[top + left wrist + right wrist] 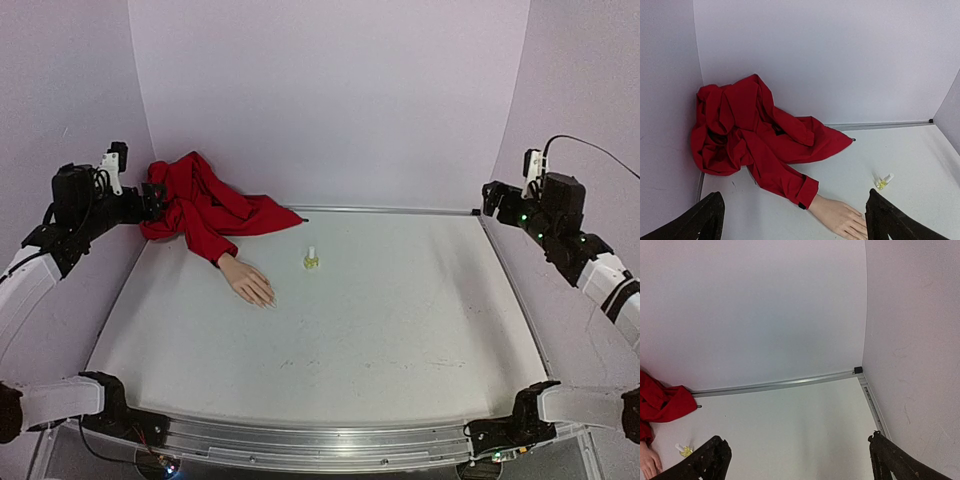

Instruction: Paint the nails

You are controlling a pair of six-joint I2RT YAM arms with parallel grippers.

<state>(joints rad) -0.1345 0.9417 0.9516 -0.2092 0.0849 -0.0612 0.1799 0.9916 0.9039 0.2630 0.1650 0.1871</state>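
Note:
A pale peach mannequin hand [248, 281] lies on the white table, its fingers pointing to the near right, with a red fabric sleeve [205, 212] bunched behind it at the back left. The nails are too small to make out. The hand [840, 217] and sleeve [747, 135] also show in the left wrist view. A small yellowish bottle with a white cap [311, 259] stands just right of the hand; it shows in both wrist views [883, 182] [684, 450]. My left gripper [150, 200] is raised at the far left by the sleeve, open and empty. My right gripper [492, 198] is raised at the far right, open and empty.
Pale walls enclose the table on three sides. A metal rail [390, 210] runs along the back edge and another along the right edge [871, 402]. The near edge has a metal frame [320, 445] with both arm bases.

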